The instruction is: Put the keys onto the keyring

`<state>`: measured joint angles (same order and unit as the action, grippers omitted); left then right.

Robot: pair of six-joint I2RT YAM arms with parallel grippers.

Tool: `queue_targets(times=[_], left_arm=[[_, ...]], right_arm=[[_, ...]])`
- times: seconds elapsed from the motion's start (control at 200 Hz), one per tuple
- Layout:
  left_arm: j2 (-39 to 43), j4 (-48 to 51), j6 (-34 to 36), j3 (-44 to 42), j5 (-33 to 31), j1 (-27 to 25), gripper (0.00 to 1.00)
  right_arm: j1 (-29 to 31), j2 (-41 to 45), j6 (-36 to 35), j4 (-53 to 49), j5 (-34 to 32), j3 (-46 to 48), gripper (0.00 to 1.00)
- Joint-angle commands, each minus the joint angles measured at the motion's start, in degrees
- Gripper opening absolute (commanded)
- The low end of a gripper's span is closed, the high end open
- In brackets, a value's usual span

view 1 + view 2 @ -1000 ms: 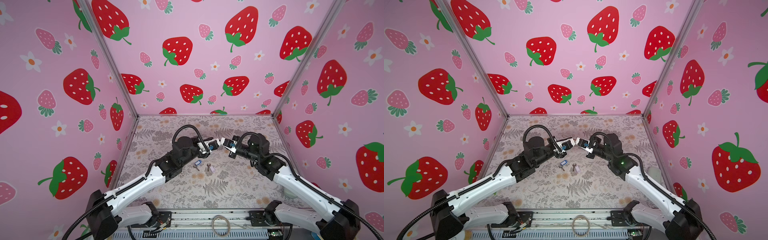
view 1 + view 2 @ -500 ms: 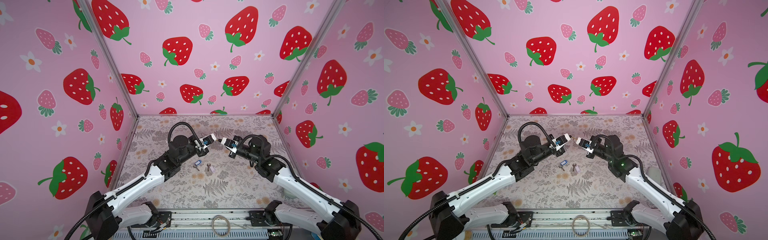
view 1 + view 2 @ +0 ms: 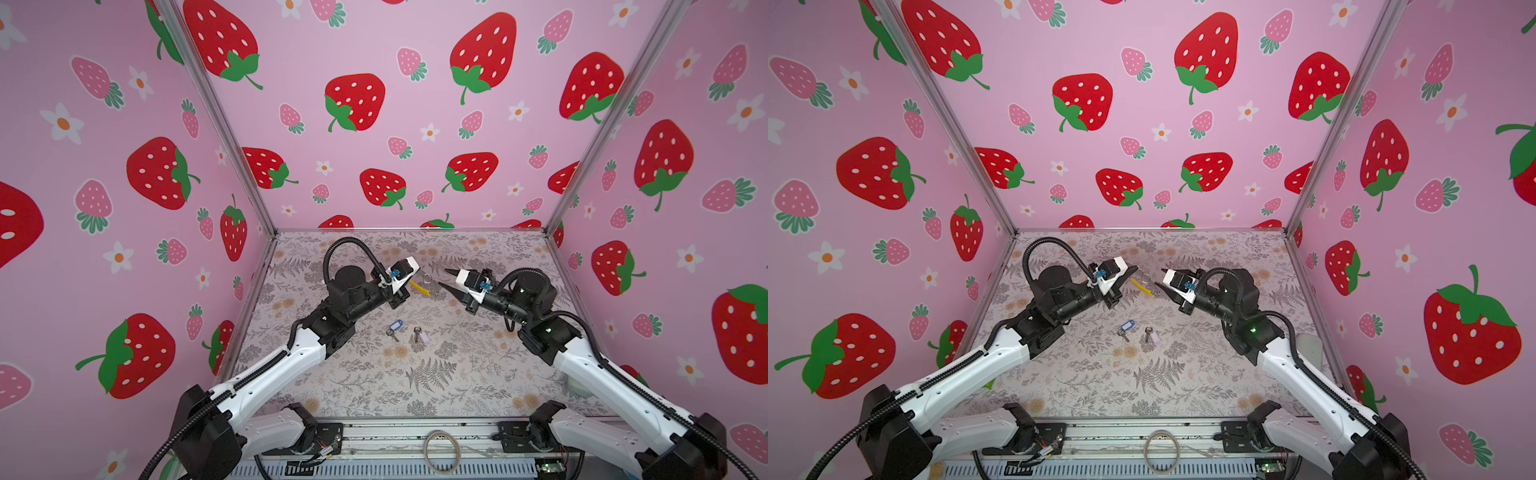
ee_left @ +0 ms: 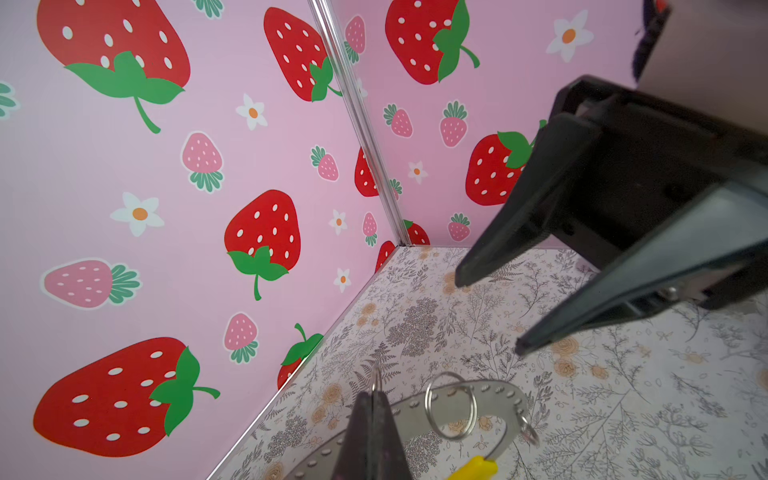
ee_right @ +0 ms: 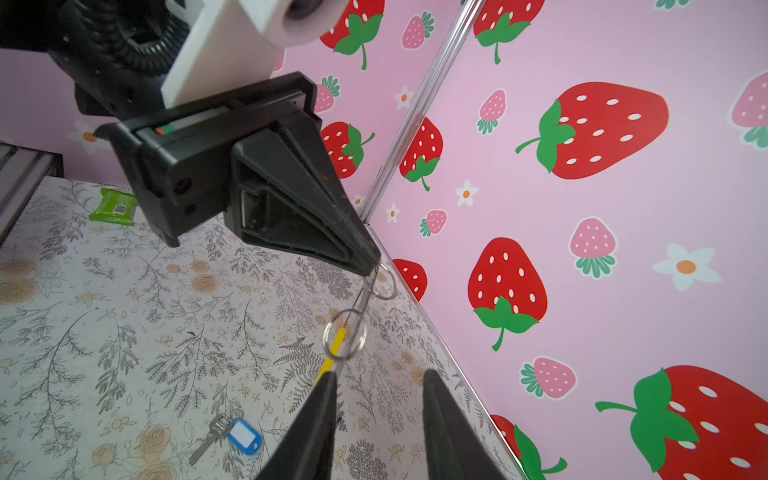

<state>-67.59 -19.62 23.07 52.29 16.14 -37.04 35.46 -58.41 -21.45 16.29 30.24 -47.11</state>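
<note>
Looking down in both top views, we see the left tool [image 3: 1133,271] clenched on the keyring [image 3: 418,287], which hangs over the far middle of the counter [image 3: 457,386]. The right tool [image 3: 443,278] stands released just beside it, grasping nothing. The blue-tagged key [image 3: 395,326] and lilac-tagged key [image 3: 420,336] lie loose on the counter, apart from the ring.

From the left wrist, the closed tips pinch a small metal loop [image 4: 376,380] on the keyring.

From the right wrist, the spread fingers [image 5: 320,415] sit near the yellow section [image 5: 334,345]; whether they touch it we cannot tell.

We judge that no key is threaded yet: both are left to pick up and hook on.
</note>
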Motion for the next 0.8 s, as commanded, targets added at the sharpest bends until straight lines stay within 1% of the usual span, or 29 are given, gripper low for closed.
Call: queue_targets(times=[0.0, 0.08, 0.175, 0.27, 0.355, 0.5, 0.63, 0.795], left_arm=[[-0.04, -3.54, -2.19, 0.27, 6.42, 1.39, 0.00], [-0.32, -3.62, -2.48, 0.47, 9.24, 1.78, 0.00], [-0.86, -3.49, -2.42, 0.80, 12.46, 2.21, 0.00], [-1.48, -3.08, -2.61, 1.61, 14.22, 2.28, 0.00], [-1.98, -2.88, -2.50, 2.02, 15.82, 2.39, 0.00], [-2.28, -3.07, -2.33, 2.47, 17.64, 2.28, 0.00], [-2.50, -2.41, -1.97, 3.07, 19.03, 2.29, 0.00], [-2.49, -1.82, -1.57, 3.63, 20.14, 2.27, 0.00]], right_arm=[[-3.32, 1.18, 6.42, 3.99, 9.07, 0.48, 0.37], [-4.58, -0.15, 8.06, 4.25, 11.39, -0.84, 0.35], [-4.96, -3.19, 9.61, 3.70, 16.00, -3.39, 0.33], [-4.88, -6.38, 11.81, 3.27, 20.70, -5.77, 0.30], [-4.79, -8.10, 13.50, 3.46, 23.39, -6.58, 0.29], [-4.48, -9.13, 14.37, 3.01, 24.19, -6.76, 0.29], [-4.00, -10.22, 13.57, 1.04, 23.73, -7.20, 0.28], [-3.56, -11.35, 12.97, 0.07, 23.27, -7.51, 0.24]])
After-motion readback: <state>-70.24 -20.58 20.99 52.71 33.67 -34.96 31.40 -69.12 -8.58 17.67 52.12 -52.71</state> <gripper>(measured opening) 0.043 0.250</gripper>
